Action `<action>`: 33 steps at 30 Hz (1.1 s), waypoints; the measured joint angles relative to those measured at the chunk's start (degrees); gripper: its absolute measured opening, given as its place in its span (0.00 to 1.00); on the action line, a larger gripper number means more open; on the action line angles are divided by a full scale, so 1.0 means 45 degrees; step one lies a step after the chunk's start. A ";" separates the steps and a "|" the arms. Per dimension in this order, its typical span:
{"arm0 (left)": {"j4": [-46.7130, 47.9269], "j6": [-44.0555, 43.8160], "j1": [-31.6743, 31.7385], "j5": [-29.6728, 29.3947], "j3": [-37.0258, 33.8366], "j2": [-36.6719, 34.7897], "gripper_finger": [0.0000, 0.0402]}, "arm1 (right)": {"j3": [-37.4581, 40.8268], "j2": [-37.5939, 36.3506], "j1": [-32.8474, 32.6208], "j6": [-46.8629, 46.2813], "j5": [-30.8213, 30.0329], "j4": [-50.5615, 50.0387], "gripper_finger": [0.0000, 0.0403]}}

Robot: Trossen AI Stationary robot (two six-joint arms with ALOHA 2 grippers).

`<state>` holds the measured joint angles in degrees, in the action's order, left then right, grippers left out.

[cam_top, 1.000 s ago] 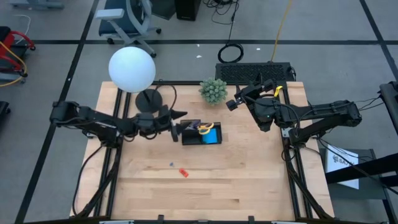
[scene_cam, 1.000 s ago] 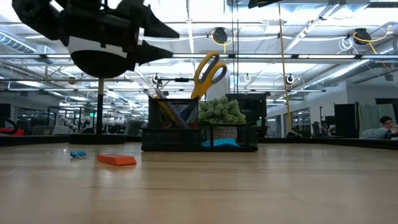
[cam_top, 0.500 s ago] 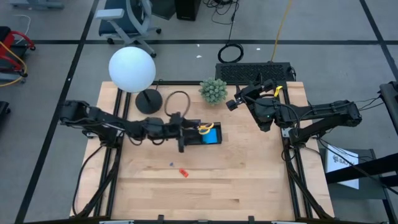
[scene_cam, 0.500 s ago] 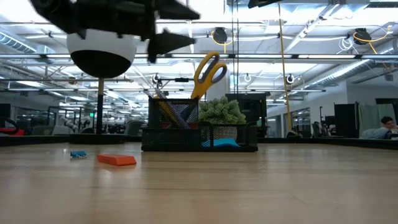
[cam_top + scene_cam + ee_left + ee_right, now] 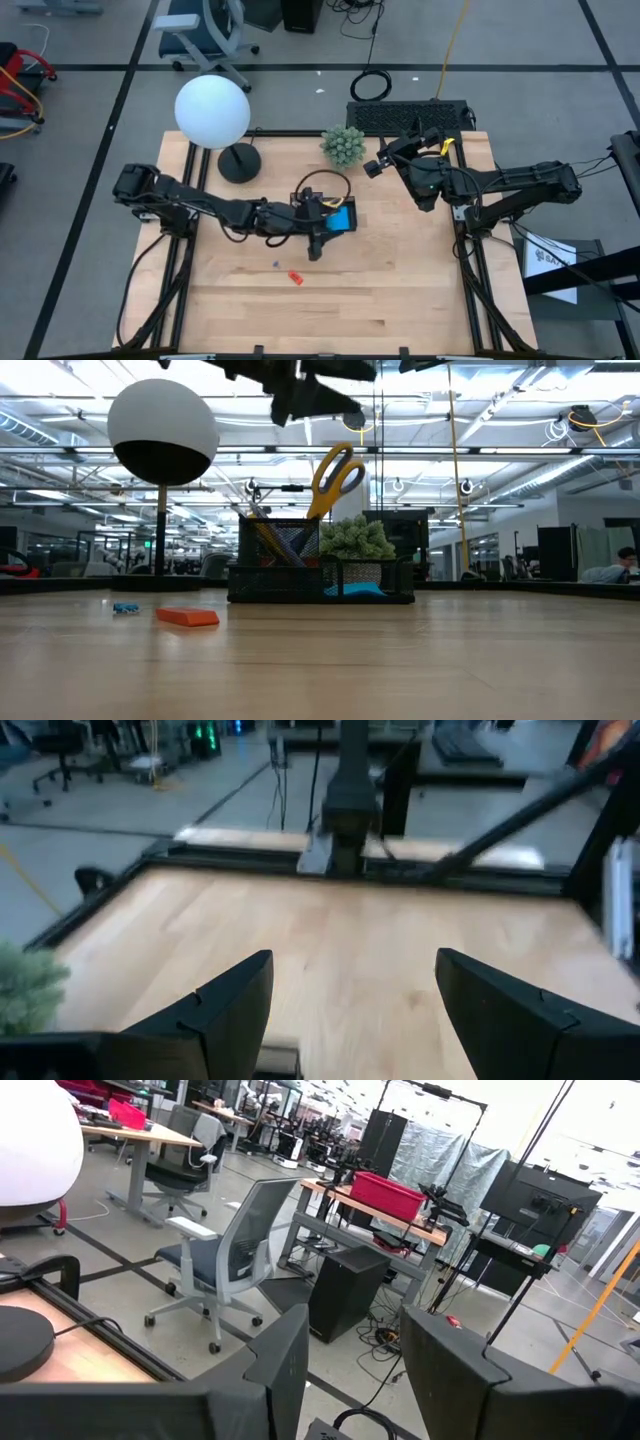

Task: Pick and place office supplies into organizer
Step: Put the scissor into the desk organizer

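The black organizer [image 5: 336, 221] [image 5: 320, 575] stands mid-table, a little toward the far edge. In it are the yellow-handled scissors [image 5: 335, 478], handles up, slanted pens [image 5: 272, 542] and a blue note pad [image 5: 345, 218]. A small red piece [image 5: 295, 277] [image 5: 187, 618] and a tiny blue piece [image 5: 276, 265] [image 5: 125, 608] lie flat on the table, nearer the front. My left gripper [image 5: 325, 232] [image 5: 350, 1010] hovers above the organizer's left part, open, nothing between its fingers. My right gripper [image 5: 372, 168] [image 5: 350, 1370] waits raised at the far right, open.
A lamp with a white globe [image 5: 212, 110] and round black base [image 5: 238, 162] stands at the far left. A green spiky plant ball [image 5: 343, 145] [image 5: 355, 540] sits just behind the organizer. Bare wood [image 5: 380, 290] stretches across the near half of the table.
My left gripper has travelled toward the table's right edge, from beside the lamp base to above the organizer. It has kept its height and rolled as it went. Its fingers stay apart. Nothing on the table has moved.
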<state>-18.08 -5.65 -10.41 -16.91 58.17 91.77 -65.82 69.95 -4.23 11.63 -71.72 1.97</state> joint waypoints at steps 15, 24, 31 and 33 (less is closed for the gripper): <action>0.2624 0.0427 -0.1253 -0.1285 -0.0079 -0.0566 0.70 | 0.0000 -0.0004 0.0000 -0.0002 -0.0001 -0.0008 0.38; 0.5685 -0.0367 -0.2158 -0.4541 -0.0125 -0.2487 0.70 | 0.0000 0.0000 0.0000 -0.0906 0.0000 -0.0003 0.38; 0.6621 -0.1597 -0.2747 -0.7452 -0.1316 -0.3796 0.70 | 0.0000 -0.0003 0.0000 -0.2404 0.0177 -0.0324 0.38; 0.6727 -0.2092 -0.2869 -0.7989 -0.2043 -0.4475 0.70 | 0.0017 -0.0016 0.0005 -0.3392 0.1679 -0.1108 0.38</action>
<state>12.19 -15.07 -23.33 -52.86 48.97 71.63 -65.74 69.88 -4.21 -3.64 -64.17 -3.02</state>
